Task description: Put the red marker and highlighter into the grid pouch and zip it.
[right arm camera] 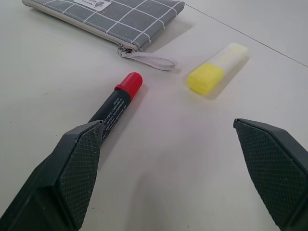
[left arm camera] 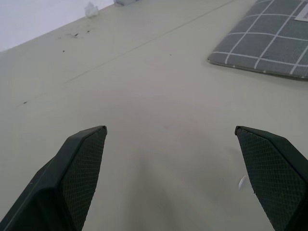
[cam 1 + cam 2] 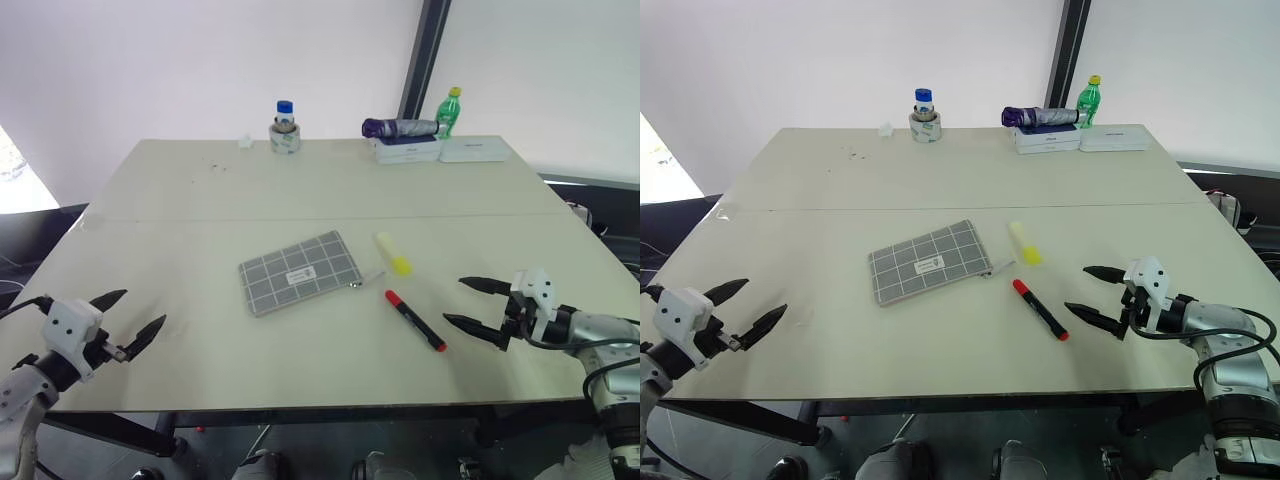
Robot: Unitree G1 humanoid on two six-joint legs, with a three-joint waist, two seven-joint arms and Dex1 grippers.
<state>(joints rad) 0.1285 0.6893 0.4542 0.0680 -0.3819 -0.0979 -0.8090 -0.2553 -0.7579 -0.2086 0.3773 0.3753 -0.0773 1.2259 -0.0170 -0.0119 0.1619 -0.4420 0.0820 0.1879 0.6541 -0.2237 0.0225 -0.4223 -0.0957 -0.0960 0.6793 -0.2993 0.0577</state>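
Right of grid pouch (image 3: 299, 272), red marker (image 3: 415, 320) diagonal, cap toward highlighter (image 3: 393, 253)

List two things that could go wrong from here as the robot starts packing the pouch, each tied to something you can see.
The red marker is round and lies loose on the table, so a nudge may roll it. The grid pouch looks zipped and lies flat, so opening it may drag it.

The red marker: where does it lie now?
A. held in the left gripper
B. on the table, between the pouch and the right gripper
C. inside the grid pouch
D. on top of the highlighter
B: the red marker lies bare on the table, right of the grid pouch and left of the open right gripper.
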